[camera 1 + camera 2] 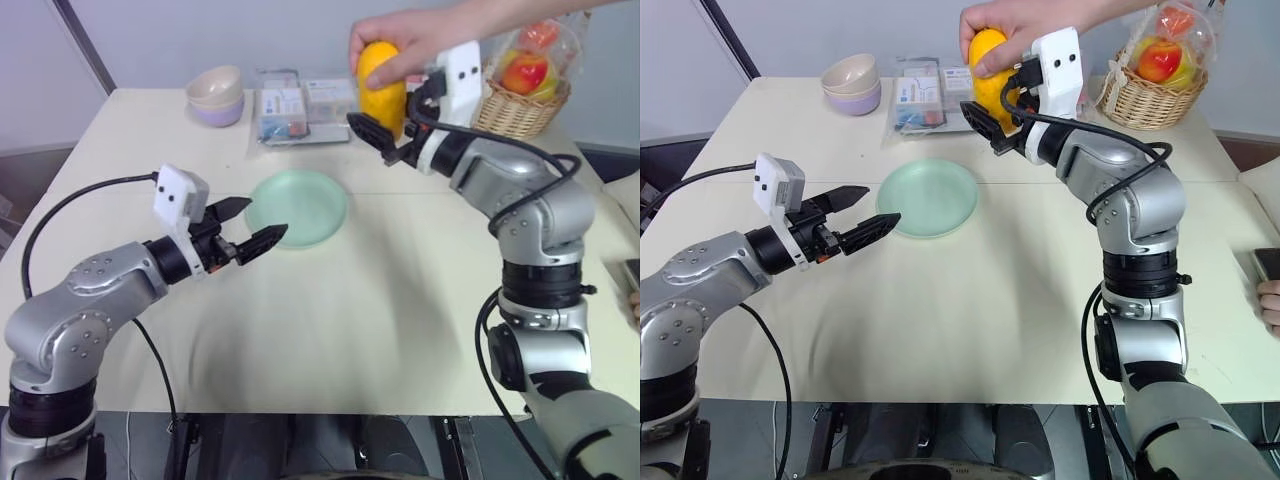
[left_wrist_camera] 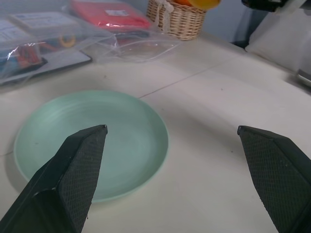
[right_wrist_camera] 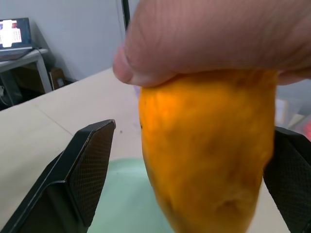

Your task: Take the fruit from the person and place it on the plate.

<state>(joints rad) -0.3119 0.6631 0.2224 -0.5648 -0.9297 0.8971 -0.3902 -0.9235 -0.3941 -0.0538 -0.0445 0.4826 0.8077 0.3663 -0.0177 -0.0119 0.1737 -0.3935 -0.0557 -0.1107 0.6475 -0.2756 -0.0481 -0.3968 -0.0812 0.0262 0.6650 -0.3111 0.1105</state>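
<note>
While both grippers [image 1: 247, 224] [image 1: 385, 125] gape unclenched, cream table [image 1: 350, 300], mint plate [image 1: 297, 205], perhaps packets [image 1: 295, 105], grey wall [image 1: 200, 35] behind.

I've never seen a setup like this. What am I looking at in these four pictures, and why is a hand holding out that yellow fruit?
The two wide pictures come from a camera pair on a humanoid robot's head, looking down over its two metal arms. The two close-ups come from cameras on its wrists, looking along each gripper's black fingers.

On the table lie a pale green plate, stacked bowls, some plastic-wrapped packets and a wicker basket of wrapped fruit.

A person's hand holds a yellow-orange fruit above the table. The right gripper is open, with a finger on either side of the fruit, not yet closed on it. The left gripper waits open beside the plate, holding nothing.
</note>
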